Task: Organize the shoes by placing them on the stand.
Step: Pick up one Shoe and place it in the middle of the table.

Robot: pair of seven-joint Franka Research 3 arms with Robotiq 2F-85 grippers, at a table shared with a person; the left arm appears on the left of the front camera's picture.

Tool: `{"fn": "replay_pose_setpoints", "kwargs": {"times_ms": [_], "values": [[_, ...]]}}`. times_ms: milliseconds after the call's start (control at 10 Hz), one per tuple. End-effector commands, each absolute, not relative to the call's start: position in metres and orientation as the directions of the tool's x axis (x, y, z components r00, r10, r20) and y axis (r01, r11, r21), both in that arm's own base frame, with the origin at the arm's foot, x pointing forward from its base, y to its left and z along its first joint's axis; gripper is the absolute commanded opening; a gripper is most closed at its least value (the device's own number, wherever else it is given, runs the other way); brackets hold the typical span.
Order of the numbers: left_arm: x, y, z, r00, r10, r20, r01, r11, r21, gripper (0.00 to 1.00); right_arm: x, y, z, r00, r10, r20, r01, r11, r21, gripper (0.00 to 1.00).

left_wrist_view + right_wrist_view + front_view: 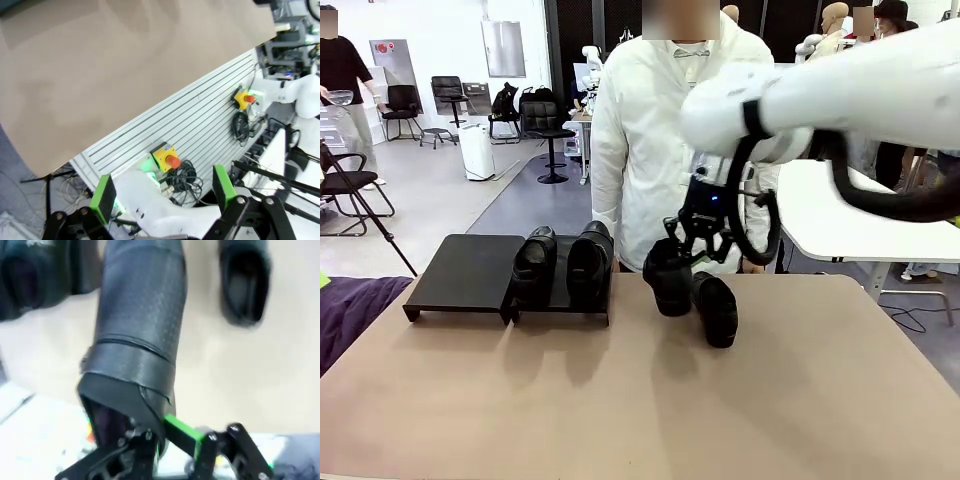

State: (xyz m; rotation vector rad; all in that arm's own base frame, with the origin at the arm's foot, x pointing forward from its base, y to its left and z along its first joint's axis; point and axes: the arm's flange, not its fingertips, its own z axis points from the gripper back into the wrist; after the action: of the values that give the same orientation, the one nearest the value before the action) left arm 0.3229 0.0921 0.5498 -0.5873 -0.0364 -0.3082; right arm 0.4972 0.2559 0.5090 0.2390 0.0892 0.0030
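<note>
Two black shoes stand side by side on the right section of the low black stand; its left section is bare. My right gripper is shut on the heel rim of a third shoe, which hangs toe-down close to the table, right of the stand. In the right wrist view this shoe runs away from the gripper. A fourth shoe lies on the table just right of it. My left gripper is open, off the near table edge, holding nothing.
A person in a white shirt stands at the far edge behind the shoes. The tan table has wide free room in front. Below the left gripper are a ribbed panel, yellow emergency-stop boxes and cables.
</note>
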Motion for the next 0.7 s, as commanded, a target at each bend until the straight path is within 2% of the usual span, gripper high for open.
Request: {"fn": "replay_pose_setpoints", "kwargs": {"times_ms": [0, 100, 200, 300, 400, 600], "values": [[0.321, 0.093, 0.551, 0.948, -0.287, 0.135, 0.313, 0.775, -0.549, 1.0, 0.412, 0.216, 0.5, 0.983, 0.097, -0.154, -0.047, 0.953, 0.301, 0.0], [0.321, 0.093, 0.551, 0.948, -0.287, 0.135, 0.313, 0.775, -0.549, 1.0, 0.383, 0.21, 0.488, 0.988, 0.09, -0.124, -0.045, 0.943, 0.328, 0.0], [0.321, 0.093, 0.551, 0.948, -0.287, 0.135, 0.313, 0.775, -0.549, 1.0, 0.368, 0.21, 0.473, 0.997, 0.014, -0.082, 0.015, 0.936, 0.352, 0.0], [0.321, 0.093, 0.551, 0.948, -0.287, 0.135, 0.313, 0.775, -0.549, 1.0, 0.376, 0.218, 0.458, 0.994, -0.09, -0.057, 0.103, 0.945, 0.309, 0.0], [0.321, 0.093, 0.551, 0.948, -0.287, 0.135, 0.313, 0.775, -0.549, 1.0, 0.38, 0.214, 0.486, 0.987, 0.051, -0.154, -0.004, 0.955, 0.295, 0.0], [0.321, 0.093, 0.551, 0.948, -0.287, 0.135, 0.313, 0.775, -0.549, 1.0, 0.38, 0.214, 0.486, 0.987, 0.051, -0.154, -0.004, 0.955, 0.295, 0.0]]}}
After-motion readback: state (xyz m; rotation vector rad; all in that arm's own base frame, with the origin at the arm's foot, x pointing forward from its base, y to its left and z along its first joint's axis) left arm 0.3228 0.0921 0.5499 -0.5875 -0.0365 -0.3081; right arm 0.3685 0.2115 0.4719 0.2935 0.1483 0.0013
